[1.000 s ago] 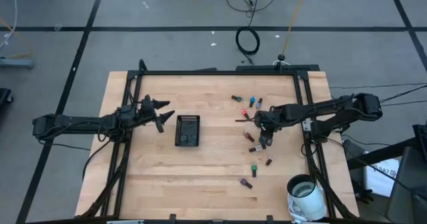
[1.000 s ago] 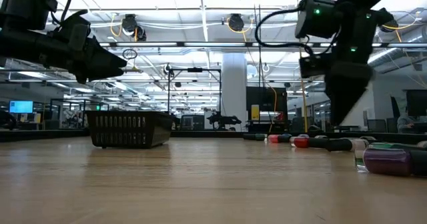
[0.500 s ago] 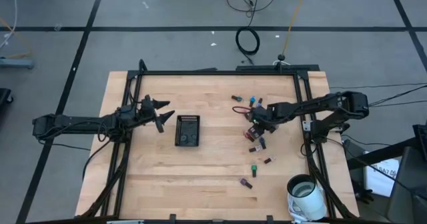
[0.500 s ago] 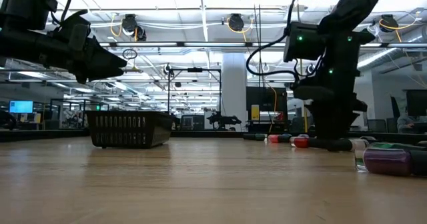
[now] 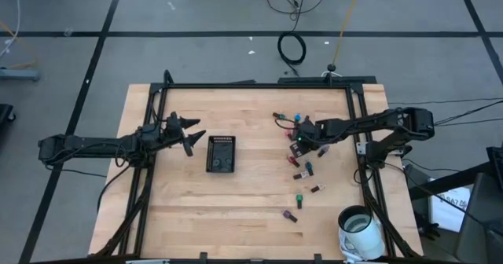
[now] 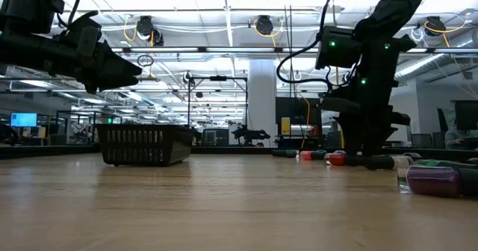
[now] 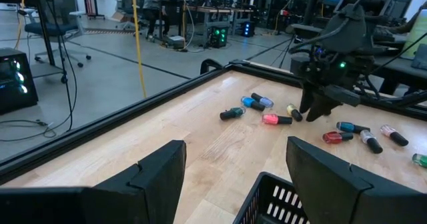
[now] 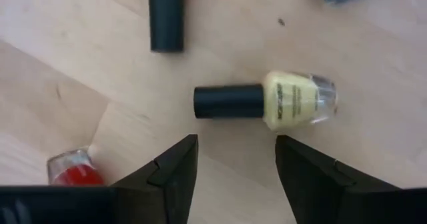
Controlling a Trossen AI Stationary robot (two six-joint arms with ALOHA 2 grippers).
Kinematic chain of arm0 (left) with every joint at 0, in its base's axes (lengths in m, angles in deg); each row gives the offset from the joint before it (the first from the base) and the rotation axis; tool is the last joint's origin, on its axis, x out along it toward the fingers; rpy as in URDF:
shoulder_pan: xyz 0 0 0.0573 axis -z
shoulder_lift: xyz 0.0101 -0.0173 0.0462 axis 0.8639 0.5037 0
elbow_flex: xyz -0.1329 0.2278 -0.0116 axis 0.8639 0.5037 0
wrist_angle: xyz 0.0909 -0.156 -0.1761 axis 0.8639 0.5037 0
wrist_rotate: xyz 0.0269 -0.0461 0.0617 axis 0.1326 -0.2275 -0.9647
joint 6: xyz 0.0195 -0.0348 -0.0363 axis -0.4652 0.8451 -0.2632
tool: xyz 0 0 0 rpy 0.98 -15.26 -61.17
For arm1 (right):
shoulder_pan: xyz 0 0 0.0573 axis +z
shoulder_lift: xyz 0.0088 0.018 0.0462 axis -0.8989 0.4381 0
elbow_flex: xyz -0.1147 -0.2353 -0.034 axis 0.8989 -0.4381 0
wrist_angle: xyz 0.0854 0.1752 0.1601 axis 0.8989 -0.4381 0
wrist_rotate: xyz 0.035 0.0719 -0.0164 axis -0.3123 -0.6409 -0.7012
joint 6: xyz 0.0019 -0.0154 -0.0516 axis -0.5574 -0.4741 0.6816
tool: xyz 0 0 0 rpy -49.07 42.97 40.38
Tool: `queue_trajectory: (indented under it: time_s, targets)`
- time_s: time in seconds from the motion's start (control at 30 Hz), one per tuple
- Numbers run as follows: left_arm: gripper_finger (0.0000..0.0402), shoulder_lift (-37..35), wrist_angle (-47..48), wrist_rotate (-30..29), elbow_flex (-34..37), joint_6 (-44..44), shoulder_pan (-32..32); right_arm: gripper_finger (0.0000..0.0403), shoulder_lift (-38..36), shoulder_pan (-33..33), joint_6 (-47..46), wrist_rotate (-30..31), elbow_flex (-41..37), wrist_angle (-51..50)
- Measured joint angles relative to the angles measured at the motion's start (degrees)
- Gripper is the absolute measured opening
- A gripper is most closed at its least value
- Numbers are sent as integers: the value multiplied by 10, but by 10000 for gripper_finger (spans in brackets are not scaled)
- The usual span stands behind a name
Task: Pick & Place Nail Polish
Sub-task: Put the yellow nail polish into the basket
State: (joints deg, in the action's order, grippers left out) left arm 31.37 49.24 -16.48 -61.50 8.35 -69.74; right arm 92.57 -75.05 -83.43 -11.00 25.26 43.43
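Note:
Several tiny nail polish bottles (image 5: 299, 174) lie on their sides on the right half of the wooden table. A yellow bottle with a black cap (image 8: 267, 102) lies just ahead of my right gripper (image 8: 235, 151), which is open and low over the table among the bottles (image 5: 299, 141). A red bottle (image 8: 70, 169) lies beside one finger. My left gripper (image 5: 192, 136) is open and empty, in the air left of the black slotted tray (image 5: 221, 153).
A white cup-like container (image 5: 360, 229) stands at the near right corner. More bottles lie toward the far edge (image 5: 297, 117) and toward the near edge (image 5: 290, 215). A black frame rail (image 5: 259, 86) runs along the table's far edge.
My right gripper has gone toward the table's left edge and a little toward the far edge. It has come down close to the table among the bottles, and is still moving. The bottles have stayed where they were.

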Motion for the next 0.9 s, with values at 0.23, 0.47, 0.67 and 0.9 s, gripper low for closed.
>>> queue_trajectory:
  time_s: [0.23,0.47,0.67,0.9]
  targets:
    - [255,0,0,0,0,0,0,187,-26,-3,136,-77,0,80]
    - [255,0,0,0,0,0,0,187,-67,-15,319,20,0,98]
    - [255,0,0,0,0,0,0,187,-46,-56,265,46,0,61]
    - [255,0,0,0,0,0,0,187,-35,-91,170,46,0,13]
